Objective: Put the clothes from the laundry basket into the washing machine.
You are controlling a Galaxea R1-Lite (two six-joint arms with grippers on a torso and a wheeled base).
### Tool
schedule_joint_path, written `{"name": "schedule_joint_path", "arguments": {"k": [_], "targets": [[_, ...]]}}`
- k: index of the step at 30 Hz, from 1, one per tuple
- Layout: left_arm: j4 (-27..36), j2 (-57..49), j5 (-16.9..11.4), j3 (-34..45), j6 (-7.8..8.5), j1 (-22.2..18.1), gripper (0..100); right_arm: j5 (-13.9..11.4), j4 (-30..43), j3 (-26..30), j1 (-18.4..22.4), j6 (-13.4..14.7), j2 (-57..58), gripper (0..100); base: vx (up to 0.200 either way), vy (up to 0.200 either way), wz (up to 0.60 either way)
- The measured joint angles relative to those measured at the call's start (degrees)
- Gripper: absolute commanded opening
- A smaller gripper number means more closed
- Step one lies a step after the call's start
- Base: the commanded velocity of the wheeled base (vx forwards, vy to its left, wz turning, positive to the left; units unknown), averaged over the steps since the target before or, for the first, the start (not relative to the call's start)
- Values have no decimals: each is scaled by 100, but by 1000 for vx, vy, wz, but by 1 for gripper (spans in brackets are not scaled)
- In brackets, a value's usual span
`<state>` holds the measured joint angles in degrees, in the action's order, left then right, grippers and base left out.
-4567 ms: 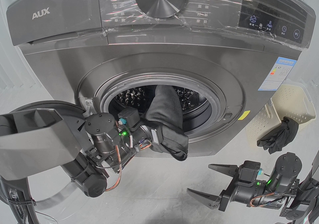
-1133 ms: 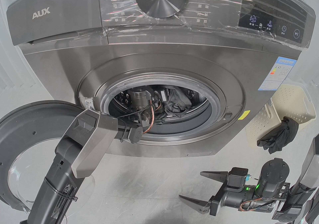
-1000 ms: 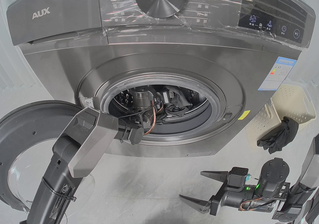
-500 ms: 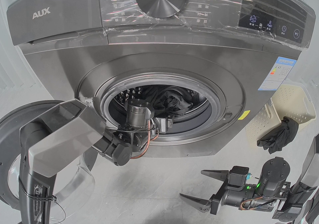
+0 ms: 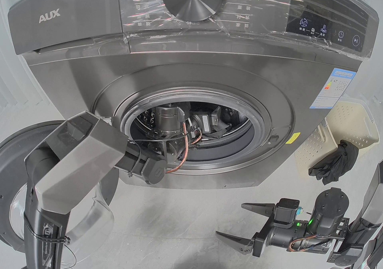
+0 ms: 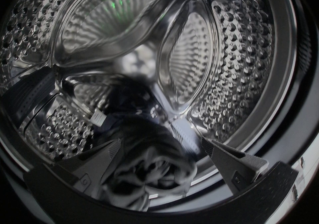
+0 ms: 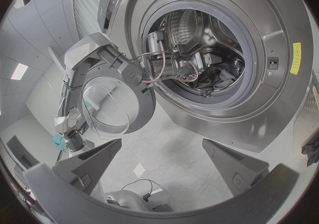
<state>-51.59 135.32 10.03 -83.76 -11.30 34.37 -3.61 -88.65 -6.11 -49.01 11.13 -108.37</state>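
While left gripper (image 6: 161, 140) gapes in drum (image 6: 232, 52) | right gripper (image 5: 230, 220) wide | drum garment (image 6: 149, 168): 1 | basket garment (image 5: 334, 162): 1

Garment (image 6: 146, 168) at drum (image 6: 239, 52) 6 o'clock: blurred. Basket (image 5: 355, 122): 9 o'clock side hidden behind washer (image 5: 199, 70). Door (image 5: 10, 170): cut off at frame 9 o'clock, overlapped by left arm (image 5: 76, 154).

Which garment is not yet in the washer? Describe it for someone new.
Start at the grey washing machine; the cream perforated laundry basket sits beside it on the right. The black garment hangs over the basket's rim. Unlike the dark clothes in the drum, it is outside the machine.
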Motion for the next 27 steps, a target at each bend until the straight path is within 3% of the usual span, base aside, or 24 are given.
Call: {"name": "schedule_joint_path", "arguments": {"k": [11,12,21,27], "targets": [[187,1126,-18,-1353,0,-74,100,-11,0,-12,15,2,-17,100,0,0,0],[197,1218,-2,-1428,17,-96,0,-11,0,-12,17,2,-20,100,0,0,0],[304,1607,77,-2203,28,-254,0,-18,0,-34,11,4,-30,100,0,0,0],[295,1799,364,-2905,9,-427,0,-16,-2,-39,13,2,-34,100,0,0,0]]}}
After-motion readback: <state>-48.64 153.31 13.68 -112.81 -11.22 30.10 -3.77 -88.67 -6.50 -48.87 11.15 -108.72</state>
